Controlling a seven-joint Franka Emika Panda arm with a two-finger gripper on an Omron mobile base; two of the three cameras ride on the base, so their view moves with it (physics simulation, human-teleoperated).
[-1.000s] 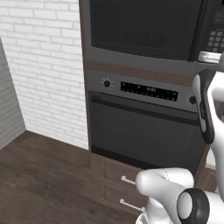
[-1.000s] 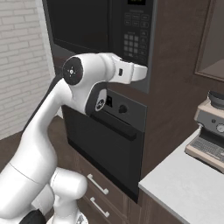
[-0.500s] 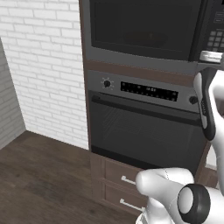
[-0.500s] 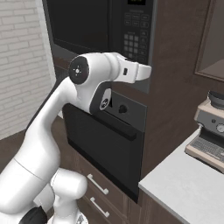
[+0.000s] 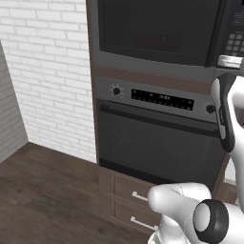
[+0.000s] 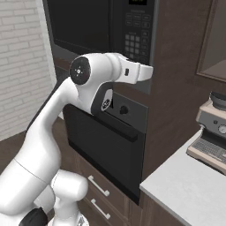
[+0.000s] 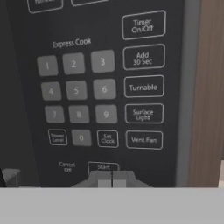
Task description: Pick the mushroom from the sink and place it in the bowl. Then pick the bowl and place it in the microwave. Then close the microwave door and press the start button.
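One step remains: our pinched-shut gripper [image 7: 112, 178], having crept nearer, is pressing toward Start [image 7: 103, 167] at lower centre; the microwave door [image 5: 157, 28] is closed.

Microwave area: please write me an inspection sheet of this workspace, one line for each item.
Surface: grey counter at the right, bare part visible.
Job's things: microwave with microwave door closed; keypad facing the hand, Start button just above the fingertips.
Clutter: coffee machine on the counter.
Grippers: gripper shut, holding nothing, tips at the Start button.
Cables: nothing seen.
Surroundings: oven below, drawers, white brick wall, wooden floor.
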